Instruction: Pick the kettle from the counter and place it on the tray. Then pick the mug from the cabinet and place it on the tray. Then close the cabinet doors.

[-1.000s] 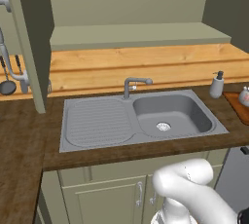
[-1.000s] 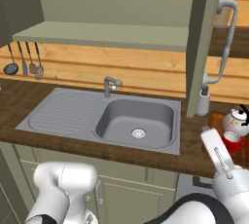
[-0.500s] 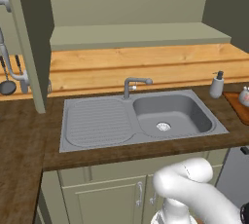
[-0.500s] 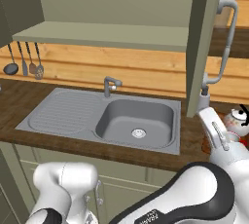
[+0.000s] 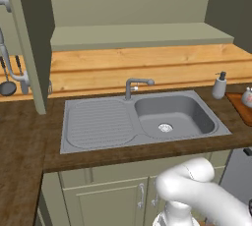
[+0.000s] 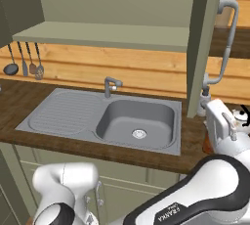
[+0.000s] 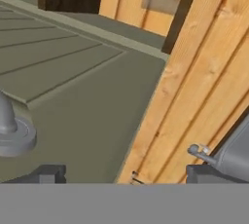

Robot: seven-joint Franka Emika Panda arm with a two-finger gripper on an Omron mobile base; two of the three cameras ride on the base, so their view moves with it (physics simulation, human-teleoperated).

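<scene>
At the far right of the counter [image 5: 29,136] the kettle [image 5: 247,97] sits on the tray [image 5: 240,106], just beside the soap bottle [image 5: 219,85] (right of the sink [image 5: 172,117]). The jaws look spread. Overhead, the cabinet doors [image 6: 202,43] stand open.

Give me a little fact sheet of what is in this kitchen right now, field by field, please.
worktop: dark wood counter
sink: grey steel sink with a tap behind it
soap bottle: grey soap bottle, right of the sink
kettle: kettle on the tray, at the right edge
wall cabinet: both doors open, its shelf bare where visible
hanging utensils: utensils on the wall, left of the sink
pincer: open, by the cabinet door
</scene>
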